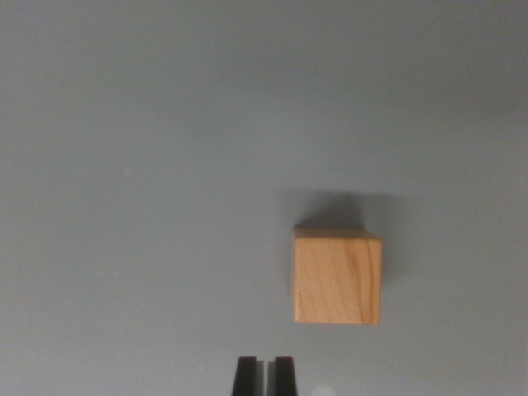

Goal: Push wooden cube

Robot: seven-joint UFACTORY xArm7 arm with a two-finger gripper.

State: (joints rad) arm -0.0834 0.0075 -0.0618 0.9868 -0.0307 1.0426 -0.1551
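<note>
A light wooden cube (337,276) rests on a plain grey surface, right of the middle of the wrist view. Its shadow falls just beyond its far edge. My gripper (264,375) shows at the bottom edge as two black fingertips pressed close together with only a thin slit between them, holding nothing. The fingertips sit below and to the wrist view's left of the cube, with a small gap of bare surface between them and the cube's near left corner.
The grey surface (132,165) fills the whole picture with no other objects or edges in sight.
</note>
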